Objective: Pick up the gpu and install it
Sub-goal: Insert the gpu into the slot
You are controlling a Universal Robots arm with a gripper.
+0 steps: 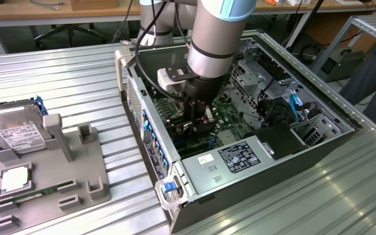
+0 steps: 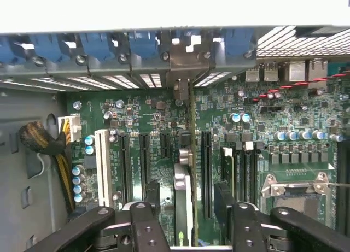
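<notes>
While the arm reaches down into the open case [image 1: 318,105], we see the gripper [image 2: 186,222] with jaws spread wide, clamping nothing. The gpu [image 2: 185,192] stands on edge between the fingers [image 2: 146,219], apart from both pads, so we call the hand released. The card sits upright in a slot of the motherboard [image 2: 273,121], running toward the rear wall, where its silvery bracket [image 2: 183,63] lines up with the row of blue slot clips [image 2: 98,44]. That fit reads to us as the card seated where it belongs, bracket at the back opening, edge down in the slot. We judge the install largely done, though we cannot tell whether it is pushed fully home.

In the exterior view the gripper [image 1: 198,122] hangs low inside the case, over the board. On the exterior view's left a grey fixture [image 1: 51,171] on the table [image 1: 64,73] holds the hard drive [image 1: 15,132] and a green memory stick [image 1: 35,193], well apart from the case, untouched.
</notes>
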